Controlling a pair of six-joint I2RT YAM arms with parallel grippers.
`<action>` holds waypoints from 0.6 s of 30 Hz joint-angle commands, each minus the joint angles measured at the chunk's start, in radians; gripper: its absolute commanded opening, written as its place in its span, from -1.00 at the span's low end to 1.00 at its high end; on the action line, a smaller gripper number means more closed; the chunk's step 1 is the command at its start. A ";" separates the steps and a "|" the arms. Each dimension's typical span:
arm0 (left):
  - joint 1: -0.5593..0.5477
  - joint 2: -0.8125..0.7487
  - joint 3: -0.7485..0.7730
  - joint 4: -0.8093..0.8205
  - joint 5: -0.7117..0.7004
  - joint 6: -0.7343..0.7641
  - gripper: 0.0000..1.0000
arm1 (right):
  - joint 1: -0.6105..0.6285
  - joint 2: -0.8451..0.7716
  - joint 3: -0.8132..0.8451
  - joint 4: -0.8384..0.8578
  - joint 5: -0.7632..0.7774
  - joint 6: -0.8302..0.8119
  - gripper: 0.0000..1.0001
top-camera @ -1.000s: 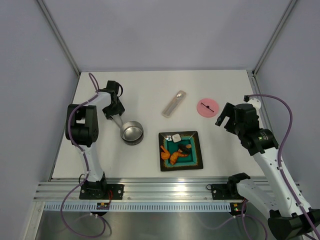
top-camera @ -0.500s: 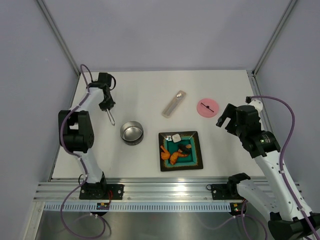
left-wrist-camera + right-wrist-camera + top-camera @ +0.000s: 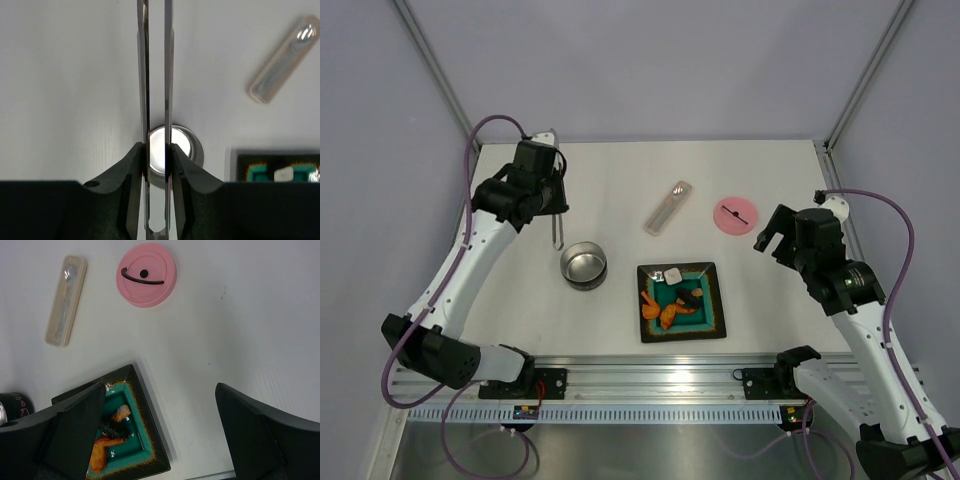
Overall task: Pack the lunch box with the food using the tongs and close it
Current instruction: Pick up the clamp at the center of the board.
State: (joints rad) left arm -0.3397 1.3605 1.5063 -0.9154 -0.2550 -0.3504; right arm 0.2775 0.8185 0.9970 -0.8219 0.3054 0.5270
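Observation:
My left gripper (image 3: 551,207) is shut on the tongs (image 3: 558,233), which hang just behind and left of the lunch box (image 3: 583,265), an open steel tin. In the left wrist view the two thin arms of the tongs (image 3: 144,75) run straight ahead, pinched between the fingers of the left gripper (image 3: 156,151), with the lunch box (image 3: 189,148) below them. The food (image 3: 667,310) lies on a teal plate (image 3: 712,320): orange chunks, a white square, a dark piece. The pink lid (image 3: 735,215) lies flat at the back right. My right gripper (image 3: 160,390) stands open and holds nothing, above the table beside the plate (image 3: 150,460).
A flat silvery utensil in a pale case (image 3: 667,207) lies diagonally behind the plate, also seen as the case (image 3: 66,300) left of the lid (image 3: 146,275). Grey walls close the table on three sides, and a metal rail runs along the near edge.
The left arm has swung out and raised its elbow. Its gripper has closed on the tongs and carried them up, to just behind the tin. The right arm has barely moved.

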 commanded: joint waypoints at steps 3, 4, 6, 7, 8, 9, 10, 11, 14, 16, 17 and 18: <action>-0.145 -0.075 -0.066 -0.080 0.071 -0.001 -0.39 | 0.000 -0.005 0.069 -0.025 0.018 -0.007 0.99; -0.162 -0.083 -0.073 -0.083 0.069 -0.010 -0.38 | 0.000 -0.005 0.074 -0.028 0.018 -0.009 0.99; -0.199 -0.093 -0.092 -0.091 0.062 -0.016 -0.38 | 0.002 -0.004 0.083 -0.031 0.017 -0.013 0.99; -0.235 -0.098 -0.112 -0.089 0.056 -0.019 -0.38 | 0.002 -0.002 0.084 -0.031 0.017 -0.013 0.99; -0.255 -0.098 -0.124 -0.092 0.051 -0.024 -0.38 | 0.000 -0.001 0.086 -0.031 0.018 -0.016 0.99; -0.272 -0.098 -0.136 -0.091 0.048 -0.027 -0.38 | 0.000 -0.001 0.089 -0.033 0.018 -0.016 0.99; -0.306 -0.094 -0.147 -0.089 0.051 -0.035 -0.37 | 0.002 0.002 0.091 -0.033 0.018 -0.016 0.99; -0.320 -0.089 -0.161 -0.092 0.053 -0.041 -0.36 | 0.000 0.004 0.092 -0.031 0.018 -0.016 0.99; -0.373 -0.072 -0.170 -0.086 0.056 -0.061 -0.34 | 0.000 0.008 0.092 -0.031 0.012 -0.012 0.99; -0.415 -0.064 -0.166 -0.083 0.057 -0.074 -0.26 | 0.000 0.008 0.091 -0.031 0.011 -0.005 0.99; -0.429 -0.060 -0.163 -0.080 0.056 -0.079 -0.24 | 0.000 0.005 0.089 -0.034 0.009 -0.004 0.99; -0.439 -0.052 -0.159 -0.076 0.056 -0.082 -0.21 | 0.000 0.004 0.088 -0.036 0.011 -0.002 0.99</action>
State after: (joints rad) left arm -0.7483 1.3010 1.3323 -1.0264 -0.2089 -0.4034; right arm 0.2775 0.8268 1.0492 -0.8505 0.3046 0.5270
